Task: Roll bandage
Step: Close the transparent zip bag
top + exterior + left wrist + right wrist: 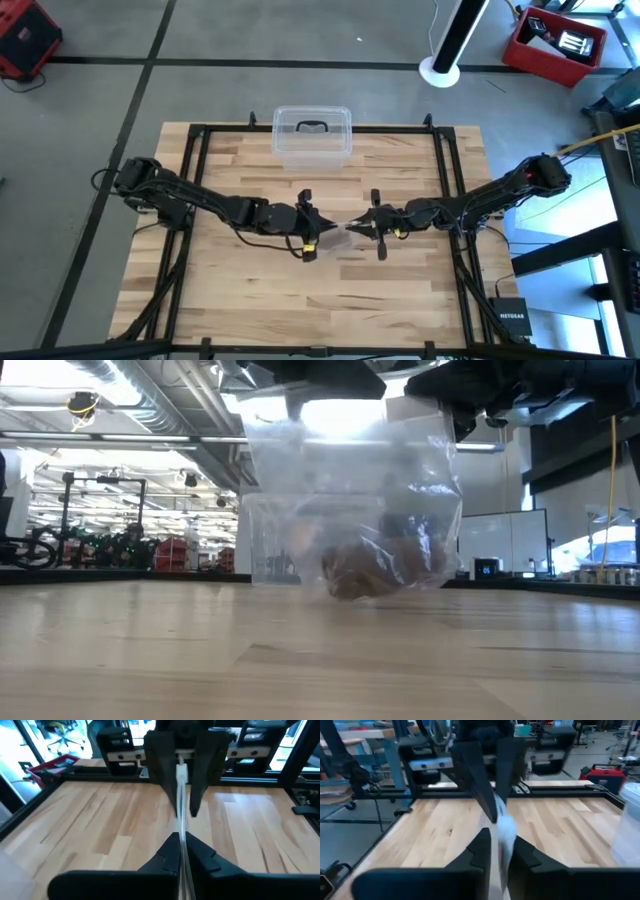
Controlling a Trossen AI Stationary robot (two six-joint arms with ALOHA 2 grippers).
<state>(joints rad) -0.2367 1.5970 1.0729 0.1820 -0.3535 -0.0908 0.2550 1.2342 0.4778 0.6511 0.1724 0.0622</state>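
The only writing we can read is "NETGEAR" on a black box (pixel 511 318) off the table's right front corner. Over the middle of the table (pixel 250 290) our two grippers face each other with a clear bag (pixel 350 510) held up between them by its top edge. The left gripper (pixel 312 228) has its jaws pinched tight on the thin plastic, which the left wrist view shows edge-on between the fingers (pixel 167 855). The right gripper (pixel 372 226) has its jaws narrow, with the plastic loose between them. The bandage (pixel 365 570) sits bunched in the bottom of the hanging bag, below both sets of jaws and touching neither, just above the tabletop. A clear box (pixel 312 138) with a dark handle stands at the far edge.
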